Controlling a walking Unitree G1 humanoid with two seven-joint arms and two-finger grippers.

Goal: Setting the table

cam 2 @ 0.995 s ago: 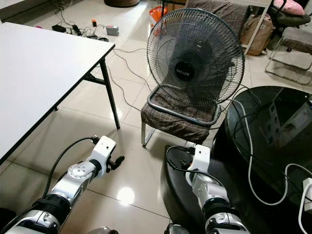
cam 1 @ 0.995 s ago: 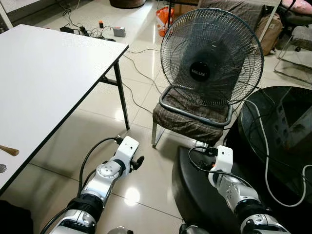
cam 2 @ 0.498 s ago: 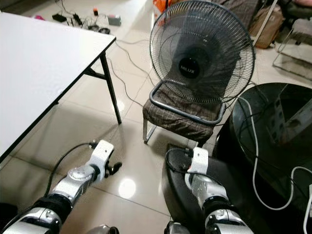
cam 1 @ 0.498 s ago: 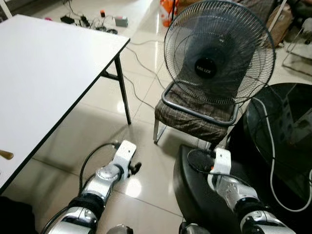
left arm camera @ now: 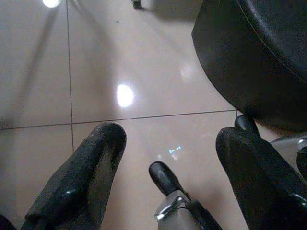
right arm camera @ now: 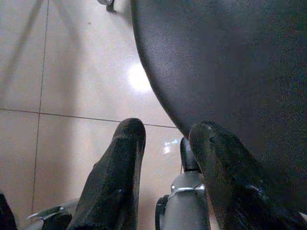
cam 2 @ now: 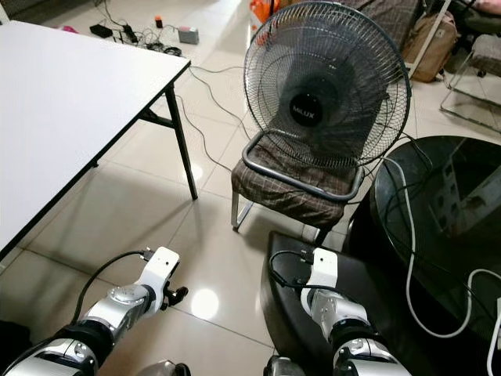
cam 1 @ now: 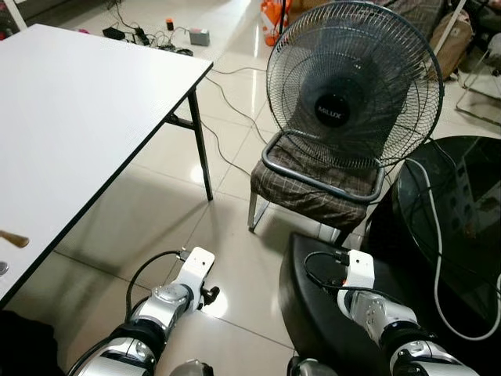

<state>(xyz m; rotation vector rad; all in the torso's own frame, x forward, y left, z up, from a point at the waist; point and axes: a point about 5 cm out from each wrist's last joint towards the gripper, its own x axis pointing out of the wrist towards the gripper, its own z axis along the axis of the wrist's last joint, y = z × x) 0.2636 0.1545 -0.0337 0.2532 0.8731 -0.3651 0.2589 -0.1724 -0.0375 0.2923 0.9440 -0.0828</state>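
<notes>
A white table (cam 1: 70, 125) fills the upper left of the head view, with a brown wooden handle (cam 1: 14, 239) poking in at its left edge. At the lower left, the left gripper (left arm camera: 165, 163) hangs over the tiled floor (cam 1: 156, 211), its fingers (left arm camera: 84, 177) apart and empty. At upper centre a black fan (cam 1: 352, 82) stands on a checked chair (cam 1: 313, 192). At lower right, the right gripper (right arm camera: 165, 143) hangs beside a black stool (right arm camera: 220, 62), fingers apart, holding nothing. A dark glass table (cam 1: 458, 219) sits at the right edge.
</notes>
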